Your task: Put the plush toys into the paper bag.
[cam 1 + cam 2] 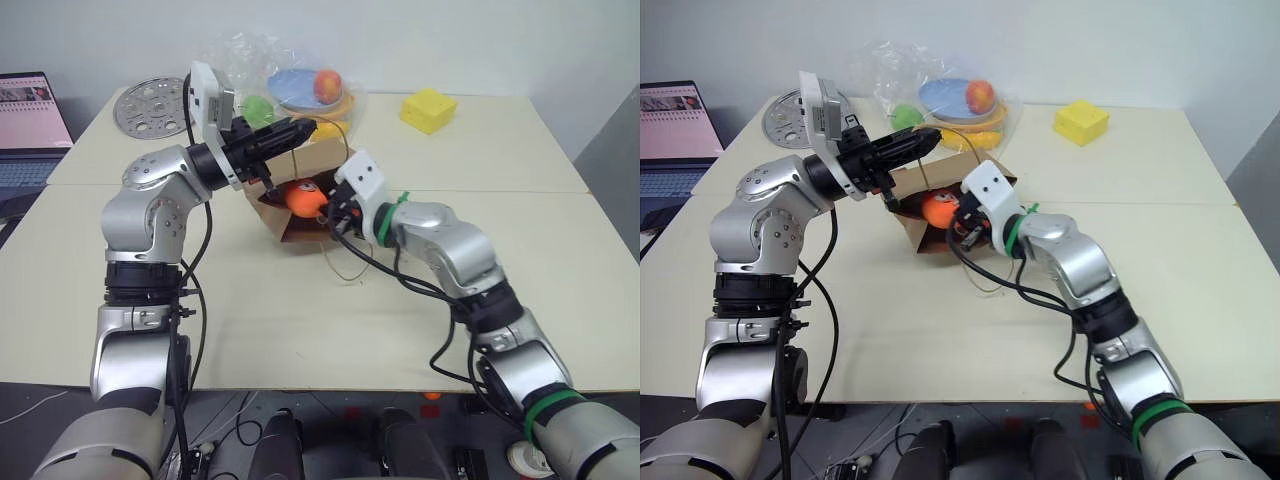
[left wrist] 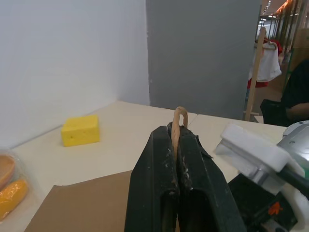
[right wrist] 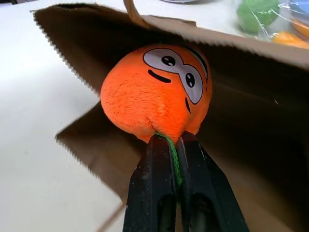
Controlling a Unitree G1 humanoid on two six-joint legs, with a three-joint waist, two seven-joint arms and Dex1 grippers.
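Brown kraft paper bag, matte, stiff, with a serrated mouth edge, lying on its side near the middle of the pale smooth counter, mouth facing the robot. Left pincer, black fingers pressed together, clamped on the bag's thin twisted-paper loop handle and holding the upper lip of the bag raised. Right pincer, black fingers closed tight on the green leaf tuft of the round orange plush toy, a fuzzy ball with a stitched cartoon face, held just inside the bag's mouth under the raised lip, above the bag's lower wall. Behind the bag, touching or nearly touching it: crinkled clear plastic bag of glossy plastic fruit and plates in green, blue, yellow and red. Beyond the bag toward the counter's far right: yellow porous sponge-like block, well apart from it. Beyond the bag toward the far left: round perforated metal disc. Off the counter, left of the bag: open laptop.
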